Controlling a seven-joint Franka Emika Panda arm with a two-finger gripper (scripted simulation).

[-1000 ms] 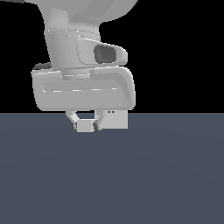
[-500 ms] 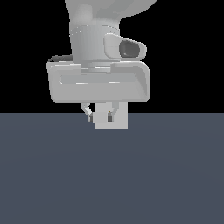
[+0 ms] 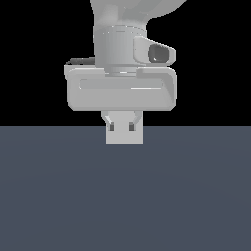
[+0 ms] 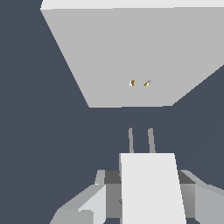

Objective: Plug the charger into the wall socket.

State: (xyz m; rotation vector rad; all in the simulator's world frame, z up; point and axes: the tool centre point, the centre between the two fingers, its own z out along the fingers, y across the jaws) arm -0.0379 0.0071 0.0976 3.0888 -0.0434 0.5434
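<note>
While the tool point(image 4: 146, 205) holds the charger point(image 4: 151, 188) tight between its fingers, the two grey prongs point(image 4: 141, 140) point at the wall socket point(image 4: 131, 52), near it but not touching. To do this well, I think the prongs should line up with the two tiny holes point(image 4: 139, 83), then slide in straight and slowly.

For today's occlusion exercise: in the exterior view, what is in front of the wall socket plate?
In front of the wall socket the gripper hangs, its fingers seen against the plate. The charger is hard to make out there; the wrist view shows it, prongs aimed at the plate's holes.
</note>
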